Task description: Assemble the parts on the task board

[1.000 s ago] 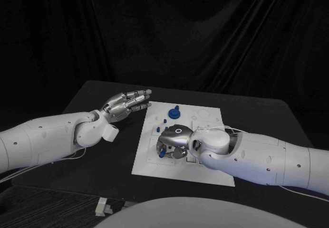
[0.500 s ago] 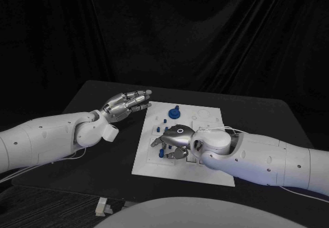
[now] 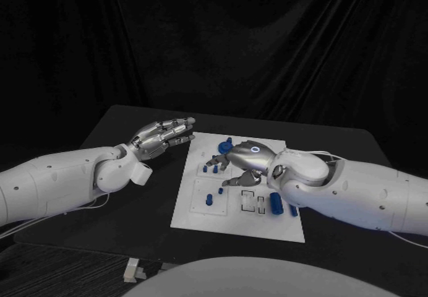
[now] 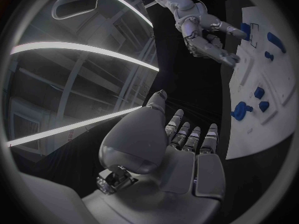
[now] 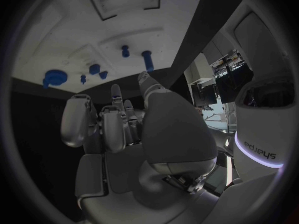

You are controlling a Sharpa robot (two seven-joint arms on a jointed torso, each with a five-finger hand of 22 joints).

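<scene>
Tabletop (image 3: 133, 204): black, occupying the lower middle of the head view and carrying the task board.

Task board (image 3: 218, 219): white plate, lying flat at the centre of the frame, its long side running from upper centre down to lower centre. Its right-hand portion is partly covered by the right arm.

Right hand (image 3: 239, 162): positioned over the upper middle of the task board, above the parts. Fingers are spread and part-curled; the right wrist view shows nothing held between them.

Left hand (image 3: 163, 136): upper left of centre, just off the board's upper left corner, above the bare tabletop. Fingers are extended and lie side by side; palm is empty in the left wrist view (image 4: 181, 149).

Parts, all blue, on the board:
- round part (image 3: 226, 147), near the upper edge, just beside the right hand;
- cylindrical part (image 3: 276, 203), lying at centre right, close to the right forearm;
- small pegs (image 3: 208, 199), standing at the lower left of the board.
</scene>
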